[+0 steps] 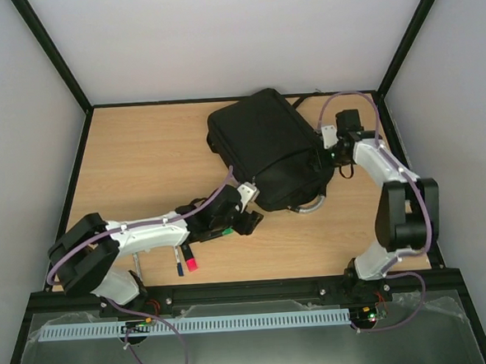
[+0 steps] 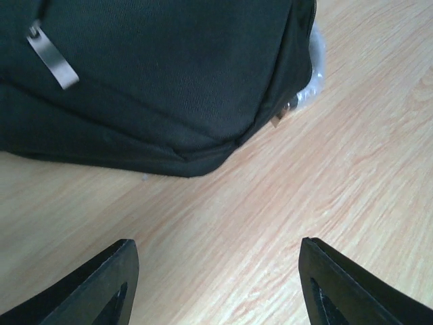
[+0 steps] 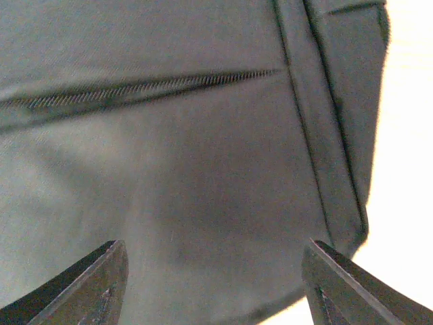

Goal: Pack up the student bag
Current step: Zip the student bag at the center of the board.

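Since the bag lies on the table with its long axis running from the far side toward the arms and slanting slightly right, grey loop at the near end, the overhead view puts one arm on each side of it: the left gripper sits just off the bag's near-left corner, and the right gripper is hard against the bag's right flank. Four pens lie nearer than the bag, to its left. From the left wrist, the left gripper is spread wide with only bare wood between its fingers; the bag lies straight ahead, close but apart, a metal zip pull on its side. From the right wrist, the right gripper is likewise released and holds nothing, while the bag fills nearly the whole view, a closed zip crossing it. The right arm is probably nearer, well placed to reach that zip.
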`<act>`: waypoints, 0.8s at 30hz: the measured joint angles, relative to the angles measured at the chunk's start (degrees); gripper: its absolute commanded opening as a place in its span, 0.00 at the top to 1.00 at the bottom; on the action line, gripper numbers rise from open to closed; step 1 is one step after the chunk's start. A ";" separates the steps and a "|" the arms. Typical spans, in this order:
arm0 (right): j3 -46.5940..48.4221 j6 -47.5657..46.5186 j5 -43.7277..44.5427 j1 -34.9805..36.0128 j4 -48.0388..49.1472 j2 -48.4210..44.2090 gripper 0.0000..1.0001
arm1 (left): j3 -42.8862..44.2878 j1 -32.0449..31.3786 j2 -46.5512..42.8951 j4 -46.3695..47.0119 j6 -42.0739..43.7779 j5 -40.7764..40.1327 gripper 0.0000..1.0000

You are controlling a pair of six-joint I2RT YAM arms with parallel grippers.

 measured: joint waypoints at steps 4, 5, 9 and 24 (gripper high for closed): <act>-8.31 -1.77 1.31 0.00 -0.68 -12.39 0.30 | 0.04 -2.14 -0.90 0.72 5.70 -5.22 0.31; -9.79 -2.29 1.36 0.00 -0.79 -14.60 0.30 | 0.09 -2.99 -0.85 0.76 7.58 -6.99 0.31; -15.85 -5.57 -1.18 0.00 -2.91 -23.17 0.34 | 2.03 -6.12 1.57 0.85 15.21 -13.22 0.33; -22.69 -11.98 -8.13 0.09 -6.56 -31.30 0.37 | 14.60 -7.50 15.12 1.03 33.35 -23.30 0.39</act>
